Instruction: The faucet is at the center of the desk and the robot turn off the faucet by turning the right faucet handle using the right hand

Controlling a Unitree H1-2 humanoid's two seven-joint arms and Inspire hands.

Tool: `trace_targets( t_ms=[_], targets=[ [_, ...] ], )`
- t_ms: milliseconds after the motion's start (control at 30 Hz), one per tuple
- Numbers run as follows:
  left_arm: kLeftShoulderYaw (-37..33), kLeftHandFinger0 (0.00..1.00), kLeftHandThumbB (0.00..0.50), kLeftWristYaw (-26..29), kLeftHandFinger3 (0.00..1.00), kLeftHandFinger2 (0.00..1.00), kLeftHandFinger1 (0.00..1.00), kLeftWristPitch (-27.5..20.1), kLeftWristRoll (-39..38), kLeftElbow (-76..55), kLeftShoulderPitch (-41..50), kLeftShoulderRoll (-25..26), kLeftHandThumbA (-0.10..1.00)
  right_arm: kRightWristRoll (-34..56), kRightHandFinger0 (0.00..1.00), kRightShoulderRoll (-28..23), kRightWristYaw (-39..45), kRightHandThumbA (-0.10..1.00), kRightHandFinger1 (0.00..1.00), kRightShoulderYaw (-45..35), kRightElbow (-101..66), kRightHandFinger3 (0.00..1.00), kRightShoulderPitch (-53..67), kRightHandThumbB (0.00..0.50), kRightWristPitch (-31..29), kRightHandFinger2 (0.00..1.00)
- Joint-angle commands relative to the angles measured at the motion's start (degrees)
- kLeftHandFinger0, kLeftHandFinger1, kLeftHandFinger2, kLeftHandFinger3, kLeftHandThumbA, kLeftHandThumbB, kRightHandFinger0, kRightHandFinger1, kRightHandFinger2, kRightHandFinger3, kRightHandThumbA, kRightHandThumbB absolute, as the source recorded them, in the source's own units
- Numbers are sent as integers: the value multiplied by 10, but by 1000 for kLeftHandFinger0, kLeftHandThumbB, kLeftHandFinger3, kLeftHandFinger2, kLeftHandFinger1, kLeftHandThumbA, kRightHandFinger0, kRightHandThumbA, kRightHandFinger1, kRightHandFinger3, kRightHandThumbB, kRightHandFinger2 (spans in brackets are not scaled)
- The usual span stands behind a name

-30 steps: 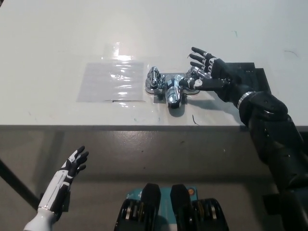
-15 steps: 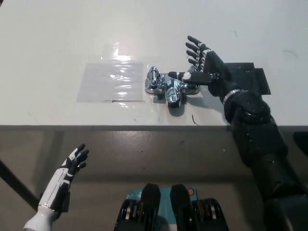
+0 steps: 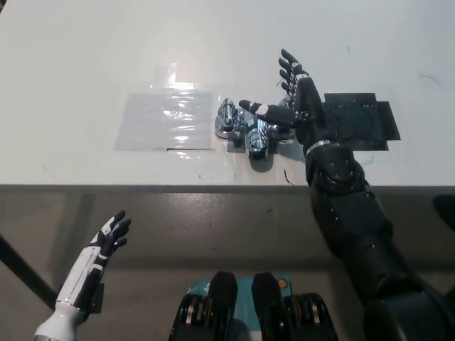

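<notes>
Right hand (image 3: 297,106) covers faucet (image 3: 252,128) right side; left side open

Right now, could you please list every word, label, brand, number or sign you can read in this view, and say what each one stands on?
None: no readable text shows anywhere in the head view.
The chrome faucet under the black right hand shows only glare, no brand mark.
The clear plastic sheet and the black mat are unmarked.
The small dark marks on the white desk are scuffs, not letters.
The white left hand bears no label.
</notes>
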Motion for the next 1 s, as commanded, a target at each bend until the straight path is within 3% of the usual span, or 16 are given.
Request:
trace_targets(
  t_ms=[0,133,200,367,500,600,833,967],
  targets=[
    [4,1000,457,-7,1000,1000,1000,-15,-1,-18,-13,15,1000,6,1000,14,-34,1000,1000,-7,40,1000,-23,410,-67,1000],
    [3,1000,456,-8,1000,1000,1000,-21,-3,-11,-16,15,1000,14,1000,20,-76,1000,1000,-26,62,1000,-22,389,-93,1000],
    [4,1000,458,-5,1000,1000,1000,-14,-1,-15,-13,14,1000,-1,1000,30,-133,1000,1000,-29,74,1000,-19,347,-130,1000],
    [4,1000,448,-5,1000,1000,1000,-14,0,-16,-11,13,1000,-6,1000,50,-195,1000,1000,-41,73,1000,-10,353,-148,1000],
    [4,1000,450,-9,1000,1000,1000,-8,-3,-19,-16,19,1000,-25,1000,56,-226,1000,1000,-28,31,1000,-5,267,-148,1000],
    [5,1000,456,-10,1000,1000,1000,-8,-3,-19,-19,20,1000,-48,1000,52,-262,1000,1000,-19,10,1000,-14,301,-148,1000],
    [6,1000,455,-6,1000,1000,1000,-6,-4,-21,-18,17,1000,-52,1000,62,-270,1000,1000,-15,-82,1000,-16,285,-148,1000],
    [6,1000,460,-7,1000,1000,1000,-8,-3,-18,-22,20,1000,-50,1000,60,-251,1000,1000,-14,-163,1000,-3,302,-148,1000]
  ],
)
